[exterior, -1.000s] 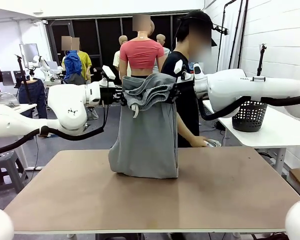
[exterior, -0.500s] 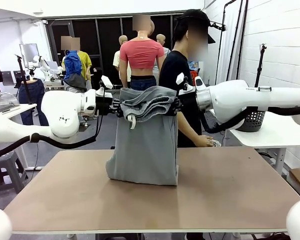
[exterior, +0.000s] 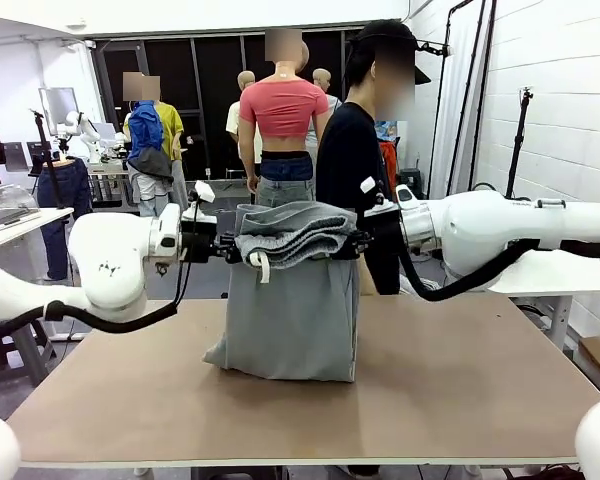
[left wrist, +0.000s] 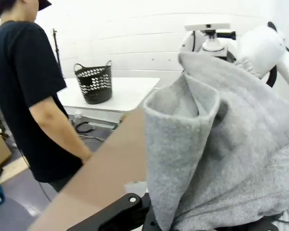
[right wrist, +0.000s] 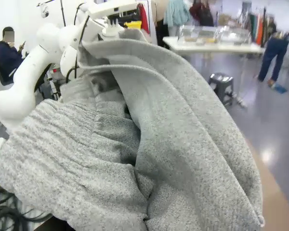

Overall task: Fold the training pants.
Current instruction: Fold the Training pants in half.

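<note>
The light grey training pants (exterior: 295, 300) hang doubled over between my two arms above the middle of the table, their lower fold resting on the tabletop. My left gripper (exterior: 235, 245) is shut on the pants' left upper edge, and my right gripper (exterior: 352, 242) is shut on the right upper edge. The gathered waistband (exterior: 290, 235) bunches between them, with a white drawstring (exterior: 262, 266) dangling. Grey fabric (left wrist: 221, 144) covers the left gripper's fingers in the left wrist view. In the right wrist view the ribbed waistband (right wrist: 77, 159) hides the right gripper's fingers.
A person in a black shirt (exterior: 355, 160) stands at the table's far side, just behind the pants. A black mesh basket (left wrist: 95, 83) sits on a white side table (exterior: 550, 275) to the right. The brown tabletop (exterior: 460, 390) spreads around the pants.
Both grippers have come down and toward the table's near side with the pants, so more fabric now rests on the tabletop. The person has drawn the hand back from the table.
</note>
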Available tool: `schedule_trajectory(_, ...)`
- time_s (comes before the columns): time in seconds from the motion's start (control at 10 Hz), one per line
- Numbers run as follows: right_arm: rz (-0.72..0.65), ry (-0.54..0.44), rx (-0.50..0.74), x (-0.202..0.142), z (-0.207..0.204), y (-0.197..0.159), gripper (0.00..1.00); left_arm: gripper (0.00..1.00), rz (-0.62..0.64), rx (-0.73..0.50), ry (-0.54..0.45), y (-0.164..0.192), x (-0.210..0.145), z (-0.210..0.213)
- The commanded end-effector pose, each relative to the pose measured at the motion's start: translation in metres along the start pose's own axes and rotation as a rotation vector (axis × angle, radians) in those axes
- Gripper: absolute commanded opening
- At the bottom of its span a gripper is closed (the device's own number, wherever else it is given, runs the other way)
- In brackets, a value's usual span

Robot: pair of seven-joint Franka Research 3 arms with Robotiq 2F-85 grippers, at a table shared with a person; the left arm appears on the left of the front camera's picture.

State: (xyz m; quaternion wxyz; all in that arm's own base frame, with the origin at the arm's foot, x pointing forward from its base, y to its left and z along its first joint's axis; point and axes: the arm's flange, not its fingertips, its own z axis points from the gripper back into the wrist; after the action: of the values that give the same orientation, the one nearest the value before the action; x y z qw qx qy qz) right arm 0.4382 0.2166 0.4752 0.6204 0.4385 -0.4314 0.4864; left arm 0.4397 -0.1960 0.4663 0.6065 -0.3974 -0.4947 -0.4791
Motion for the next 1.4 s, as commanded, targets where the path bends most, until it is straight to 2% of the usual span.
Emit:
schedule_trajectory(0.0, -0.132, 0.045, 0.027, -0.023, 0.013, 0.018, 0.00, 0.00, 0.148, 0.026, -0.008, -0.016, -0.015, 0.024)
schedule_trajectory(0.2, -0.200, 0.080, 0.058, -0.046, 0.011, 0.030, 0.00, 0.00, 0.234, 0.020, 0.030, -0.033, -0.032, 0.026)
schedule_trajectory(0.4, -0.212, 0.074, 0.079, -0.047, 0.009, 0.038, 0.00, 0.00, 0.293, -0.013, 0.049, -0.045, -0.031, 0.031)
schedule_trajectory(0.5, -0.178, 0.063, 0.074, -0.043, -0.006, 0.037, 0.00, 0.00, 0.223, -0.057, 0.046, -0.041, -0.039, 0.007)
schedule_trajectory(1.0, -0.185, 0.059, 0.084, -0.043, -0.006, 0.039, 0.00, 0.00, 0.245, -0.078, 0.060, -0.046, -0.040, 0.004)
schedule_trajectory(1.3, -0.372, 0.132, 0.157, -0.078, -0.016, 0.032, 0.00, 0.00, 0.428, -0.075, 0.160, -0.059, -0.050, 0.016)
